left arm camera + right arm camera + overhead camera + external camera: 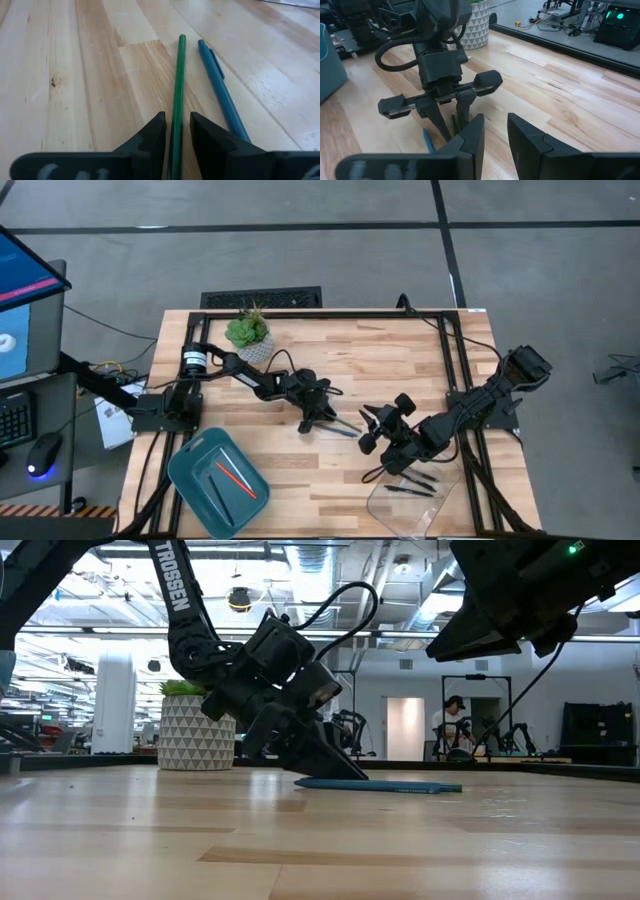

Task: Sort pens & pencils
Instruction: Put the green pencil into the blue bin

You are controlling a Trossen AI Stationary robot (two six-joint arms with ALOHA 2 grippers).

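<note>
- Your left gripper [176, 137] was down at mid-table, its fingers either side of the green pencil [178, 85], closing on it but seemingly not yet lifting; the teal pen [218, 85] lay just beside, so you came in along the pencil to avoid it
- Your right gripper [495, 137] hovered nearby, empty and open

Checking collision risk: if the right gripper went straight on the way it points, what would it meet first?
Probably the left gripper, which stands directly ahead of the right gripper, down on the table around the green pencil. The depth between them is unclear.
</note>
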